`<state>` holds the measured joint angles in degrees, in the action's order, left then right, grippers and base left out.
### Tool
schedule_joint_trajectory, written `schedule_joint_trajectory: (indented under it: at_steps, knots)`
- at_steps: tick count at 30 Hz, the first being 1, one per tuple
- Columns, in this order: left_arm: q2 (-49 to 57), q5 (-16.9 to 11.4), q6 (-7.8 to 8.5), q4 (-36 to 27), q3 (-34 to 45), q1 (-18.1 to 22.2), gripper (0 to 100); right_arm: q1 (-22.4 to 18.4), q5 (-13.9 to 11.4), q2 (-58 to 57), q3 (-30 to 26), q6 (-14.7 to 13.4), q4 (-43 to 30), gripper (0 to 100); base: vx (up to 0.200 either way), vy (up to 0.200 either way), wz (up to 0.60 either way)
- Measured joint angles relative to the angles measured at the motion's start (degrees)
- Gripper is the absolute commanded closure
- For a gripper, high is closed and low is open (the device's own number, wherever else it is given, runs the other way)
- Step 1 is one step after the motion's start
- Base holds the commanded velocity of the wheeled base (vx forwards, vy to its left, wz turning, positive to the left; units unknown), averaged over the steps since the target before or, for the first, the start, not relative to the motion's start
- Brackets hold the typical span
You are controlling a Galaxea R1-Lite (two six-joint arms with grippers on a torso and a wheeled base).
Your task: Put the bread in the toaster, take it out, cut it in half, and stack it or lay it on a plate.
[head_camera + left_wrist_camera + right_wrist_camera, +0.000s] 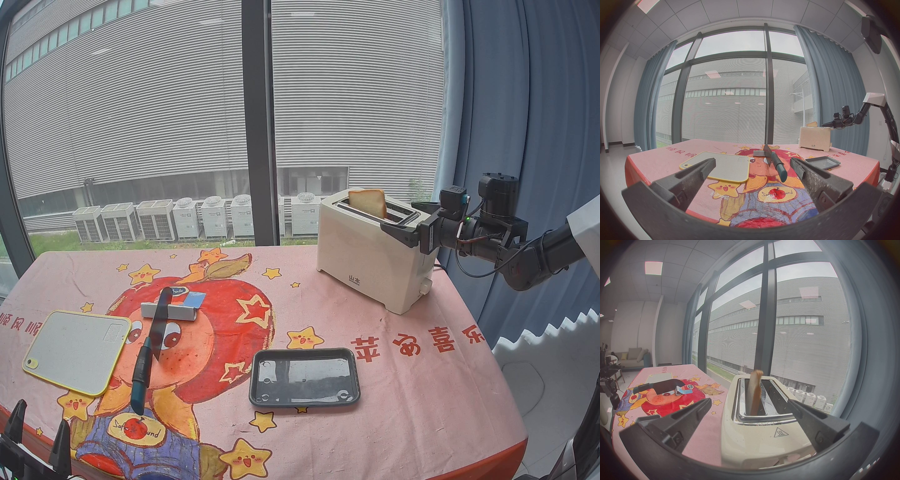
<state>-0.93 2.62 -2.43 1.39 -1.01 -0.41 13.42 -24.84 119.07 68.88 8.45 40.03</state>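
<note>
At the near left edge of the table (406,387), the left tool (39,422) hangs with its fingers spread wide and nothing between them. Just beyond it a knife (150,347) with a teal handle lies pointing away, its blade propped on a small white rest (181,310). A white cutting board with a yellow rim (76,351) lies flat to the left of the knife. A black plate (304,377) sits to the right of the knife, near the middle of the table. Farther back on the right stands the cream toaster (369,262). The bread (367,203) stands upright in one of its slots, with its upper part sticking out. The right tool (400,215) is level at the toaster's top right end. It is opened wide on either side of the slots and holds nothing.
</note>
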Motion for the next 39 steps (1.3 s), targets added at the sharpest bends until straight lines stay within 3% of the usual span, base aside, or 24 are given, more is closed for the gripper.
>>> schedule_joint_trajectory:
  at_steps: [10,23,31,38,39]
  knots:
    - [0.0,0.0,-0.02,0.0,0.0,0.0,0,0.0,0.0,-0.4,0.0,-0.1,0.1,0,0.0,0.0,0.0]
    - [0.0,0.0,-0.02,0.0,0.0,0.0,0,0.0,-0.2,-3.6,-3.0,-3.0,0.7,0,0.0,0.0,0.0]
    - [0.0,0.0,0.0,0.0,0.0,0.0,0,1.3,0.0,-8.5,-8.0,-6.4,0.7,0,0.0,0.0,0.0]
    - [0.0,0.0,0.0,0.0,0.0,0.0,0,1.7,0.1,-11.9,-12.5,-6.8,0.8,0,0.0,0.0,0.0]
    - [0.0,0.0,0.0,0.0,0.0,0.0,0,1.8,0.0,-12.4,-13.3,-6.8,0.8,100,0.0,0.0,0.0]
